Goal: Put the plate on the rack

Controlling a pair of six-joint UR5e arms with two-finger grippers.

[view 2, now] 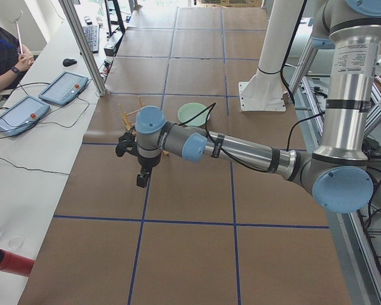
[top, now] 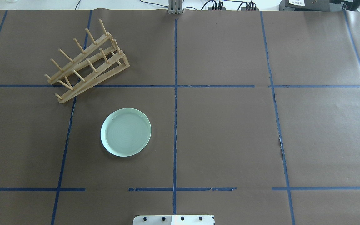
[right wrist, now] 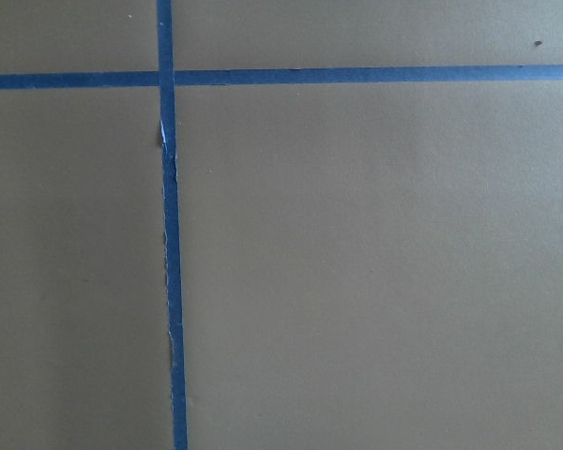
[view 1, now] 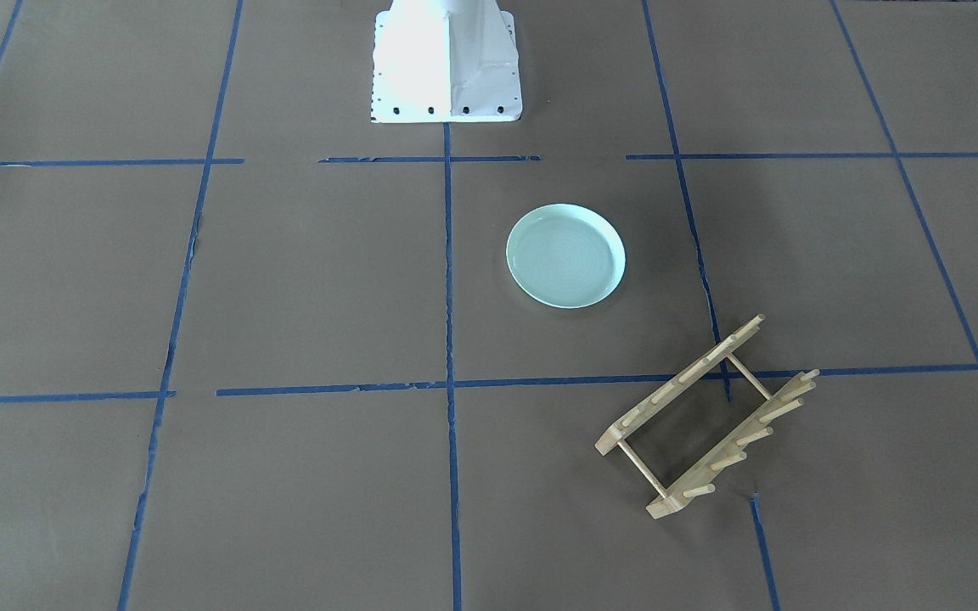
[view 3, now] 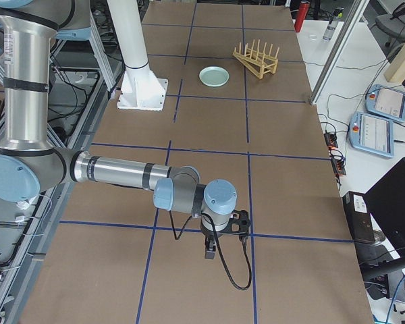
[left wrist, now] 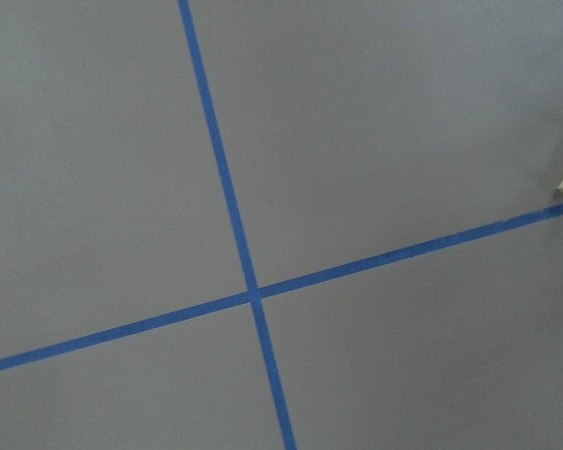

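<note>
The plate (top: 126, 132) looked stiff, slick and breakable; its raised rim offered the grip. How wide the left claw (view 2: 141, 181) and right claw (view 3: 210, 254) stood couldn't be told.

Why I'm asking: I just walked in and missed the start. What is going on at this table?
Nothing is being handled yet. The plate lies flat on the table, right way up, on the robot's left half. The rack stands apart from it, farther from the robot, with no plate in it. The left gripper and the right gripper hang over opposite ends of the table, well away from both things. Whether they are open or shut cannot be told from the side views.
</note>
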